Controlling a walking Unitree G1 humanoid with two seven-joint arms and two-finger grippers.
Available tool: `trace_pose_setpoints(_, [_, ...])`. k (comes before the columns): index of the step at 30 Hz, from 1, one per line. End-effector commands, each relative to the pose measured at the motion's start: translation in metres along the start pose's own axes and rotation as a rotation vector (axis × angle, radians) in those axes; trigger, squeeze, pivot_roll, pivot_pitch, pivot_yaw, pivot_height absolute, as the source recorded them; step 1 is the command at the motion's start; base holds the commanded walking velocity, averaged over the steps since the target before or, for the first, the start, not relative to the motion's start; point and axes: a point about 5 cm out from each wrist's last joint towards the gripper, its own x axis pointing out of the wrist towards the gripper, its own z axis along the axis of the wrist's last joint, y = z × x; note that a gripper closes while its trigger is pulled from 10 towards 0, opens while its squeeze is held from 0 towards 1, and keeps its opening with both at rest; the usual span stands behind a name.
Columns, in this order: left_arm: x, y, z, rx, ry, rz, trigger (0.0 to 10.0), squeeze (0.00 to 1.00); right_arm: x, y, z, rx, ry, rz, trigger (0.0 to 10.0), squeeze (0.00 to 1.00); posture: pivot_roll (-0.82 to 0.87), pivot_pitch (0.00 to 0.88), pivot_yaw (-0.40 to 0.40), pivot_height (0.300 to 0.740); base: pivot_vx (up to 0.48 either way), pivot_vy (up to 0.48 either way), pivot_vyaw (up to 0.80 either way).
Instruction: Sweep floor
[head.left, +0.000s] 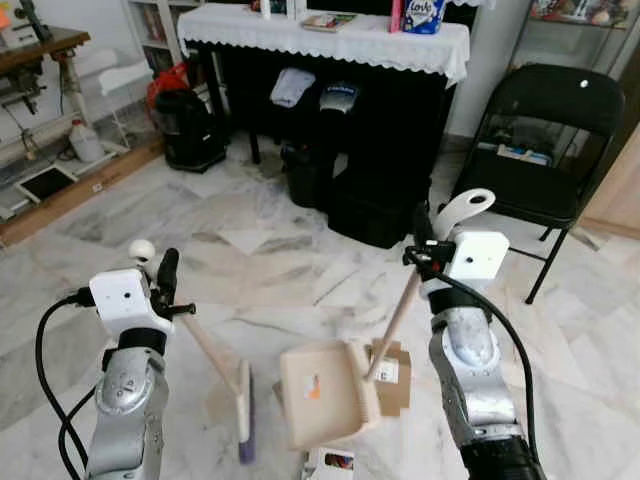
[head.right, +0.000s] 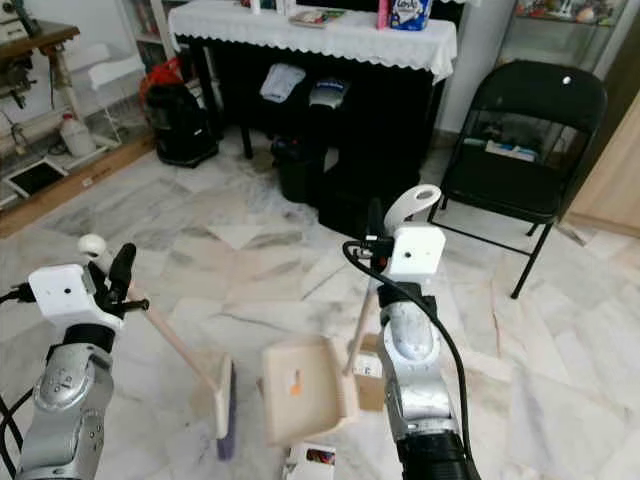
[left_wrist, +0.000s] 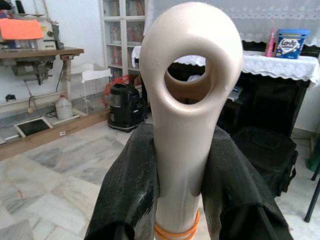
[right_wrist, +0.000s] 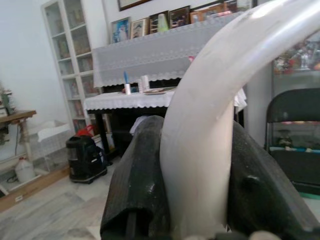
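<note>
My left gripper (head.left: 165, 277) is shut on the cream handle (left_wrist: 184, 125) of a hand broom; its black fingers (left_wrist: 125, 195) press the handle from both sides. The broom head (head.left: 243, 408), with purple bristles, rests on the marble floor. My right gripper (head.left: 424, 247) is shut on the long cream handle (right_wrist: 202, 135) of a dustpan, whose looped end sticks up above it. The dustpan (head.left: 318, 392) sits on the floor just right of the broom head. Brown cardboard scraps (head.left: 394, 372) lie beside the pan's right edge, and a printed wrapper (head.left: 331, 463) lies in front of it.
A black folding chair (head.left: 545, 130) stands at the right. Straight ahead is a table with a white lace cloth (head.left: 330, 40), with black bags (head.left: 365, 205) under it. A black canister (head.left: 190, 128) and a sewing-machine table (head.left: 35, 55) are at the left.
</note>
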Motion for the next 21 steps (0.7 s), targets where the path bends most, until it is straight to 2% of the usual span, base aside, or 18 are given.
trace_pose_setpoints(1, [0.0032,-0.0025,0.0112,-0.002,-0.061,-0.015,10.0,0.00,0.0043,-0.0016,0.0126,-0.008,-0.061,-0.003,10.0,0.00,0.08,0.000,0.057,0.740,0.000,0.000,0.00])
trace_pose_setpoints(4, [0.0034,-0.0029,0.0108,-0.001,-0.053,-0.019,10.0,0.00,0.0043,-0.0009,0.0123,-0.005,-0.061,-0.002,10.0,0.00,0.08,0.000,0.059,0.740,0.000,0.000,0.00])
trace_pose_setpoints(7, [0.0046,-0.0024,0.0101,-0.019,-0.044,-0.010,10.0,0.00,0.0046,-0.0004,0.0126,-0.003,-0.062,-0.004,10.0,0.00,0.07,0.000,0.059,0.740,0.000,0.480,0.00])
trace_pose_setpoints(10, [0.0050,-0.0034,0.0110,0.000,-0.054,-0.023,10.0,0.00,0.0044,-0.0005,0.0125,-0.003,-0.063,-0.004,10.0,0.00,0.07,0.000,0.061,0.740,0.000,0.447,0.00])
trace_pose_setpoints(21, [0.0044,-0.0068,0.0130,0.001,-0.068,-0.049,10.0,0.00,0.0042,0.0013,0.0121,0.007,-0.063,-0.005,10.0,0.00,0.08,0.000,0.065,0.740,0.000,0.000,0.00])
